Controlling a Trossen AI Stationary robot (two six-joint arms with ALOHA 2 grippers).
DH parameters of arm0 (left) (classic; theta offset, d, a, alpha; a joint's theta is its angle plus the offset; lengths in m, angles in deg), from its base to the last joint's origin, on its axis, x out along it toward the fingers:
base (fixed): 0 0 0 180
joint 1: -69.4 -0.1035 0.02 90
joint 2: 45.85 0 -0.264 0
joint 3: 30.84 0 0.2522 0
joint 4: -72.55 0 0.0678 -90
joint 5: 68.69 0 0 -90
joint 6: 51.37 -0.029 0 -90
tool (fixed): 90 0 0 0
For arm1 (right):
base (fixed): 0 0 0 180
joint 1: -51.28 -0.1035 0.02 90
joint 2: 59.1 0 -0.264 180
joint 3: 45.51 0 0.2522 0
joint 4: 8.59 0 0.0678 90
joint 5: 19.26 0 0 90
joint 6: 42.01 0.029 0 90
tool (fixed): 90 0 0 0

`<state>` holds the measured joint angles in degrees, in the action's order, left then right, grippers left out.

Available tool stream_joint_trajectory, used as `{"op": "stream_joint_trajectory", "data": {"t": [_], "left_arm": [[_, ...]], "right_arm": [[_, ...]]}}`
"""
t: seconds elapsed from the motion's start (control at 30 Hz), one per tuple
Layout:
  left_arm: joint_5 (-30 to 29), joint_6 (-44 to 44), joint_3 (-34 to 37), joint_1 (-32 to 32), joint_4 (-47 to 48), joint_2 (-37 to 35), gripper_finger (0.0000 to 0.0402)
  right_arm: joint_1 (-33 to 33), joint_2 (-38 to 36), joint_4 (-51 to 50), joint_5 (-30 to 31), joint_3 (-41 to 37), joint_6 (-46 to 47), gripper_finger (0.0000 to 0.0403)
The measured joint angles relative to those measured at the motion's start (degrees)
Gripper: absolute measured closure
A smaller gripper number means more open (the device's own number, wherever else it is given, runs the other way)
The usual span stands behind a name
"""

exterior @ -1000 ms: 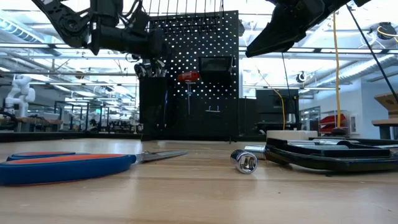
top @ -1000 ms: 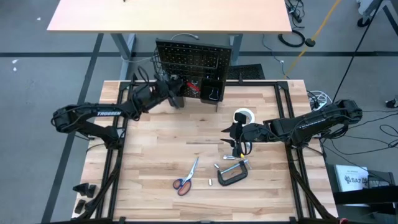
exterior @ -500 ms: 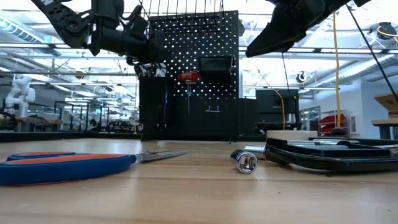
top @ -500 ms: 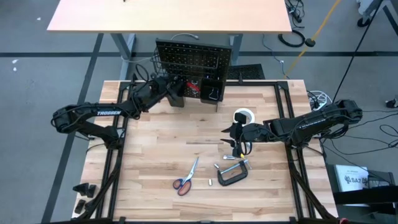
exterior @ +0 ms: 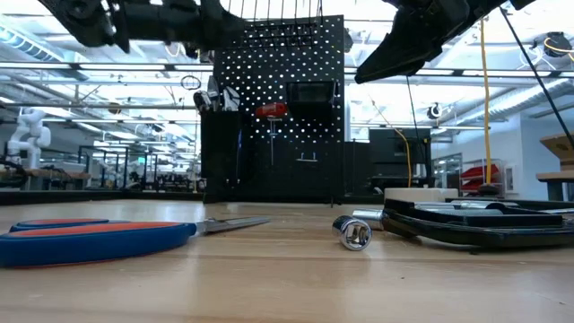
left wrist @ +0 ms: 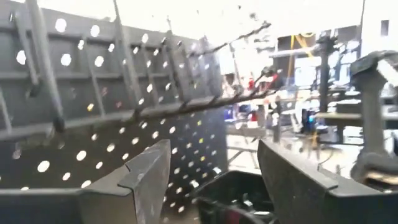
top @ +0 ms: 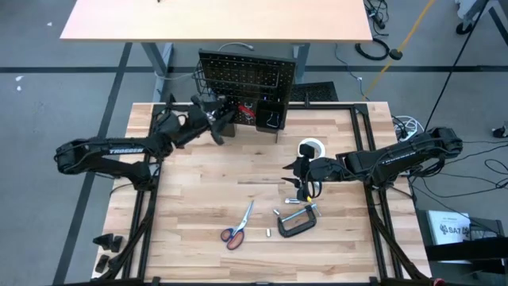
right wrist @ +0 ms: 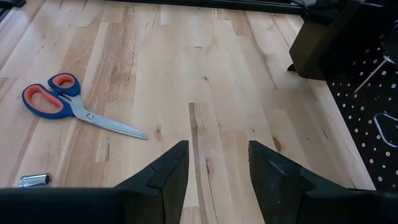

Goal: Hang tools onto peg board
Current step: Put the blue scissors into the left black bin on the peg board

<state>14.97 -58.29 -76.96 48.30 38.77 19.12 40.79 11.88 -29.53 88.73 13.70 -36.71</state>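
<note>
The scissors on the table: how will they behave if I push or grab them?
The scissors lie flat and closed, so they should slide rather than roll. Looped orange handles probably offer more purchase than the thin, likely slick blades. Being pivoted, they may swing open if lifted by one handle.

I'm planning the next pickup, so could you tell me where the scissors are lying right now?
In the high view the scissors lie flat on the table's near half, just left of the C-clamp, well clear of the peg board.
</note>
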Motion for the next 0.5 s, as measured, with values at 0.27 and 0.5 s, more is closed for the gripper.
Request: {"op": "stream_joint_trajectory", "data": {"t": [0.27, 0.5], "left_arm": [[0.36, 1.44, 0.00, 13.15, 17.00, -4.80, 0.0159], [-3.76, 11.02, 0.57, 29.65, 28.44, -0.80, 0.0159]], "right_arm": [[0.00, 0.00, 0.03, -0.11, 0.00, 0.00, 0.0248], [0.00, 0.63, 0.14, -0.11, 0.00, 4.00, 0.0248]]}}
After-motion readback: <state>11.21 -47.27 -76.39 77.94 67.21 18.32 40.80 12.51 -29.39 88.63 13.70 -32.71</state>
